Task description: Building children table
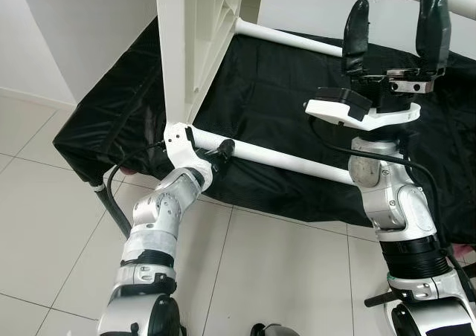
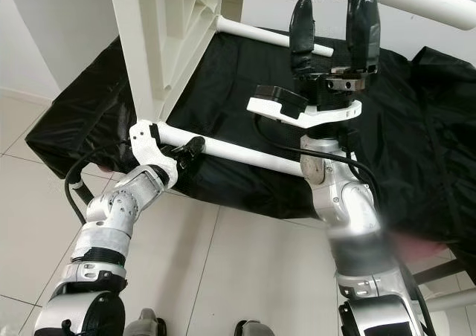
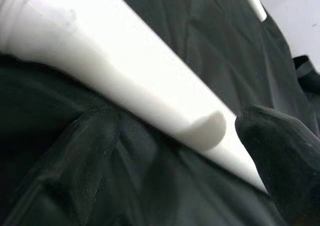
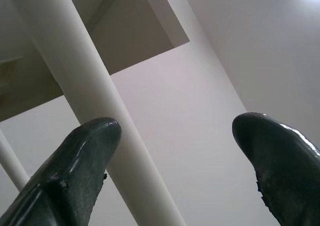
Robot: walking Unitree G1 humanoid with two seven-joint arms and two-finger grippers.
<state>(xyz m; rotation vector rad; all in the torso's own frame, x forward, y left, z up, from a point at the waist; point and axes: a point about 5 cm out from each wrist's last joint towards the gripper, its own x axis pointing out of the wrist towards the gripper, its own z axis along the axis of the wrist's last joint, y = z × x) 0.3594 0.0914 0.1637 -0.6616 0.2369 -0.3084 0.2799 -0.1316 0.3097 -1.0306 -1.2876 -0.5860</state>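
Observation:
A white children's table lies tipped on its side, its ribbed top point(image 1: 195, 46) standing upright on a black cloth point(image 1: 275, 105). Its round white legs point to the right. My left gripper point(image 1: 222, 152) sits at the lower leg point(image 1: 297, 161), close to where it joins the top. In the left wrist view the fingers point(image 3: 280, 151) stand open on either side of that leg point(image 3: 125, 81). My right gripper point(image 1: 396, 16) points straight up, open, just below another leg point(image 1: 461, 1) at the top right. That leg point(image 4: 85, 86) passes behind one finger in the right wrist view.
The black cloth covers a low platform whose front edge runs just beyond my arms. Pale tiled floor point(image 1: 282, 276) lies below me and to the left. A white wall point(image 1: 82, 24) stands behind. A further table leg point(image 1: 290, 39) crosses the cloth farther back.

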